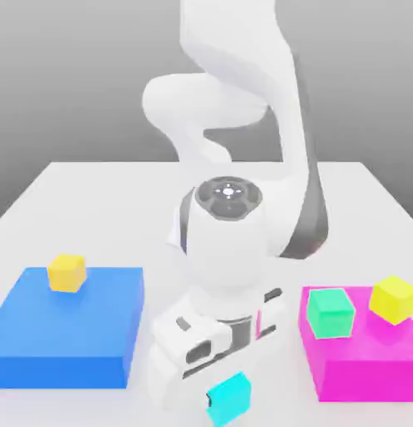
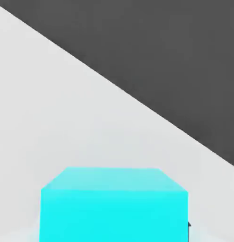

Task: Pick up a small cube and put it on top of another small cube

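Grasp step: the white two-finger gripper (image 1: 219,392) is pinching the small bright cyan cube (image 1: 229,399) at bottom centre; next, lifting it onto the mint-green cube (image 1: 330,313) at lower right.

A white table (image 1: 93,179) fills the lower scene under soft, even light, with faint shadows on it. Behind its far edge stands a plain grey backdrop (image 1: 67,75), darker toward the table line and paler higher up. In the hand view the backdrop looks dark grey.
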You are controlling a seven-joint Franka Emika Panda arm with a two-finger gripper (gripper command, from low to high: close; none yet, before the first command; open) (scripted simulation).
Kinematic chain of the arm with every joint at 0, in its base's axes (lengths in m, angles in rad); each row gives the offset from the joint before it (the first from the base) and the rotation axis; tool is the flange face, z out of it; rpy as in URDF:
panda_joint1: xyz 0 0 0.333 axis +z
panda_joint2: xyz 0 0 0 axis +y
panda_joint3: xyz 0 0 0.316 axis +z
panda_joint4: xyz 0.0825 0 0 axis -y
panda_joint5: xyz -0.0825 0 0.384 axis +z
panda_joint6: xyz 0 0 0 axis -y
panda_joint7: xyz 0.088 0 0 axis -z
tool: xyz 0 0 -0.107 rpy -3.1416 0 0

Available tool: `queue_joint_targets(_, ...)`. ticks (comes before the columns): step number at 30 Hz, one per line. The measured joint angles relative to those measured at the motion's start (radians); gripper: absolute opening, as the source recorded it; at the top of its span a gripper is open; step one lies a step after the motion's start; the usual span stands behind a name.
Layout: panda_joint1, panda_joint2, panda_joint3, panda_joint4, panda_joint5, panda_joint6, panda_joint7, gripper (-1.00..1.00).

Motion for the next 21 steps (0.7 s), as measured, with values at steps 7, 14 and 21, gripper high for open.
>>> queue_joint_targets(7,0.128,-0.243,0.086,-0.069,-0.01,-0.178,-0.042,-1.0)
queue_joint_targets(14,0.203,-0.41,0.15,-0.141,-0.059,-0.266,-0.05,-1.0)
queue_joint_targets(21,0.204,-0.328,0.154,-0.171,-0.068,-0.154,-0.045,1.0)
